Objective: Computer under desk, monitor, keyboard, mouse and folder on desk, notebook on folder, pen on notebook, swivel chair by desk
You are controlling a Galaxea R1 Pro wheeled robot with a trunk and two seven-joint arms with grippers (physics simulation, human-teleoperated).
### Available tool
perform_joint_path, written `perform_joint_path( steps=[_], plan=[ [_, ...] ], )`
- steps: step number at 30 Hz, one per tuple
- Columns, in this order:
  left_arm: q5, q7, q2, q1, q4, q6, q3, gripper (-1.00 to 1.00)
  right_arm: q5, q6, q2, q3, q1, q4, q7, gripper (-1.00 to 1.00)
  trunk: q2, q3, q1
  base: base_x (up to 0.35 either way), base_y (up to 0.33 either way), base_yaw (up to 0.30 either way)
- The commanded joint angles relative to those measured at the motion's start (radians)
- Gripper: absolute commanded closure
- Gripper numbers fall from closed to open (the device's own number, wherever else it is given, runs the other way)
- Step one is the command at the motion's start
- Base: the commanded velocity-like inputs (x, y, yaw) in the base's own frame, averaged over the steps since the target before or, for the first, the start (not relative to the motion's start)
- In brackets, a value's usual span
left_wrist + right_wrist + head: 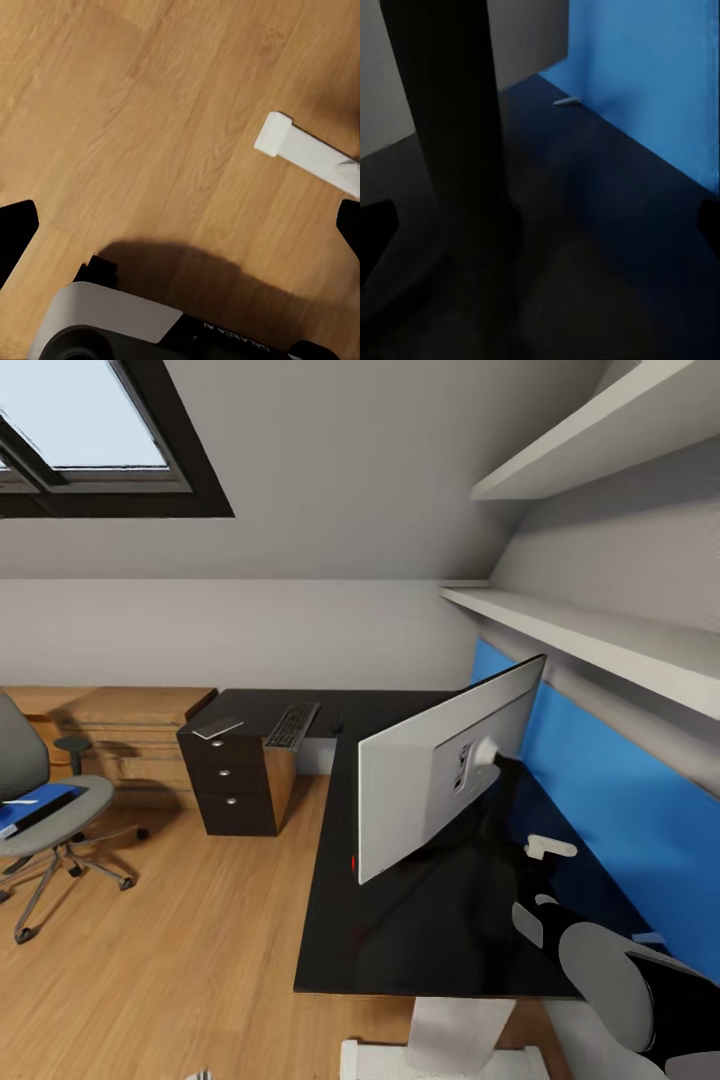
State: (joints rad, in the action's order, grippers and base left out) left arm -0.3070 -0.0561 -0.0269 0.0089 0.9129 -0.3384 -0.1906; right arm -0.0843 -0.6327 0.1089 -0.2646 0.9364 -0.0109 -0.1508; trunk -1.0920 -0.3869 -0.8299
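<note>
The desk (420,930), an L of glossy black, runs from the robot's near side away toward the far wall, with a blue panel (610,800) along its right edge and white shelves (590,630) above that. At its far end sits the dark three-drawer unit (228,785) with round silver knobs, and beyond that a low oak chest (120,735) stands against the wall. The monitor (440,780) stands upright on the desk with its white back turned toward the robot's right arm (620,970), a small red dot at its lower near corner. The swivel chair (50,810) is out on the wooden floor (180,940), well apart from the desk, off to the left, with the blue folder (35,800) lying flat on its seat and something thin and white resting on the folder. The keyboard (292,725) lies on the far stretch of the desk, well beyond the monitor, and a small pale flat thing (218,728) lies beside it on top of the drawer unit. In the right wrist view the monitor's black stand (450,120) rises close ahead of the right gripper (540,232), whose dark fingertips sit at the two edges of the picture, spread wide and holding nothing. The left gripper (180,225) hangs over bare floor, its fingertips likewise far apart and empty, with a white bar (300,146) lying on the boards just ahead of it.
</note>
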Motion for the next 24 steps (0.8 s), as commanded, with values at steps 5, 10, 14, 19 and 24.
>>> perform_joint_path(
  steps=[5, 10, 14, 19, 24],
  plan=[
    [-0.011, -0.005, -0.001, 0.0, 0.003, -0.006, -0.001, -1.0, -0.009, -0.002, 0.0, -0.004, 0.001, -0.001, -0.006, -1.0, -0.001, -0.001, 0.0, -0.332, 0.001, 0.0],
    [-0.011, -0.005, -0.001, 0.0, 0.0, -0.006, -0.005, -1.0, -0.009, -0.004, -0.001, -0.004, 0.001, -0.003, -0.005, -1.0, -0.001, -0.001, 0.0, -0.33, 0.076, 0.0],
    [-0.011, -0.004, -0.001, 0.0, -0.006, -0.005, -0.027, -1.0, -0.009, -0.003, -0.003, -0.003, 0.001, -0.003, -0.007, -1.0, -0.001, -0.001, 0.0, -0.301, 0.185, 0.0],
    [-0.011, -0.004, -0.001, 0.0, -0.012, -0.005, -0.037, -1.0, -0.008, -0.002, -0.005, -0.001, 0.001, -0.003, -0.01, -1.0, -0.001, -0.001, 0.0, -0.235, 0.258, 0.0],
    [-0.01, -0.004, -0.001, 0.0, -0.016, 0.023, -0.039, -1.0, -0.009, -0.002, -0.031, -0.002, 0.001, -0.002, -0.013, -1.0, -0.001, -0.001, 0.0, -0.117, 0.31, 0.0]
  ],
)
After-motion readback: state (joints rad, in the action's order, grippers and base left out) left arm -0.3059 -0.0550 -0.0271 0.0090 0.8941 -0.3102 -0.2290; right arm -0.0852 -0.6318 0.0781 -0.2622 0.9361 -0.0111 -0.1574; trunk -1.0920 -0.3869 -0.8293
